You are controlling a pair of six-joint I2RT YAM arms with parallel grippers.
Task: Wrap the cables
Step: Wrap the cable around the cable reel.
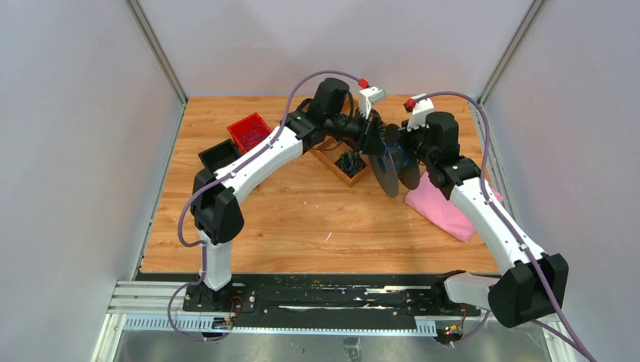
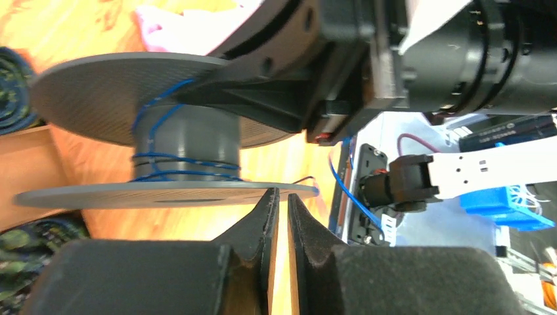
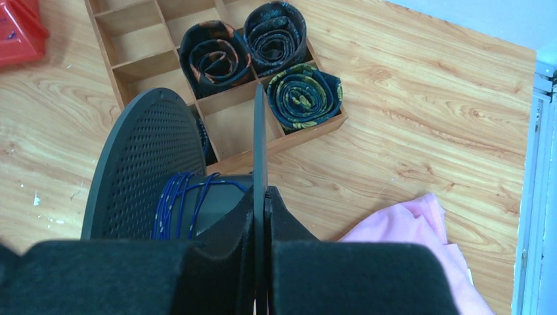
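A dark grey spool (image 1: 389, 162) is held upright above the table. Thin blue cable (image 3: 177, 203) is wound a few turns round its core (image 2: 187, 141). My right gripper (image 3: 263, 190) is shut on the edge of one spool flange (image 3: 259, 131). My left gripper (image 2: 282, 193) sits just beyond the other flange's rim (image 2: 164, 195), its jaws closed to a hairline gap with nothing visible between them. A loose blue strand (image 2: 358, 197) leaves the spool and curves away to the right of the left gripper. No dark blackish-purple cables are in view.
A wooden compartment tray (image 3: 131, 46) lies under the spool, holding four rolled dark patterned fabrics (image 3: 213, 52). A red bin (image 1: 250, 130) and a black bin (image 1: 219, 154) stand at the back left. A pink cloth (image 1: 445, 211) lies at the right.
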